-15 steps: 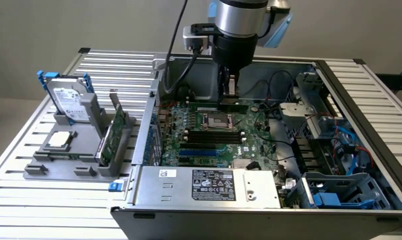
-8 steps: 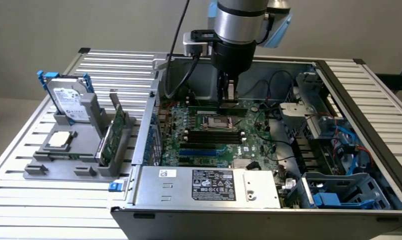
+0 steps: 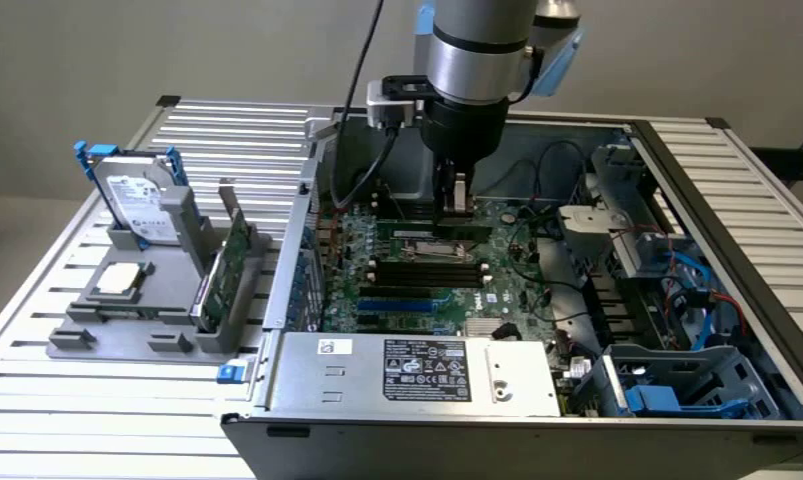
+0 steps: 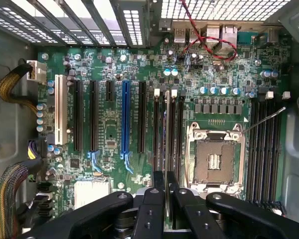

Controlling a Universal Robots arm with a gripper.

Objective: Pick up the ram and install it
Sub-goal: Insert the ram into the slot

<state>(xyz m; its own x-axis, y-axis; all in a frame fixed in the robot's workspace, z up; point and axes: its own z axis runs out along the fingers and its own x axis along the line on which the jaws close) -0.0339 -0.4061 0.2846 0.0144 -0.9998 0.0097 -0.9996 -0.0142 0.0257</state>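
Clamping one ram (image 4: 167, 144), jaws above motherboard (image 4: 109, 134)

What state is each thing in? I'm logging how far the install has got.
ram: held on edge beside the CPU socket; whether seated, cannot tell.
gripper: shut on the ram.
CPU socket: empty.
computer case: open.
hard drive: standing upright.
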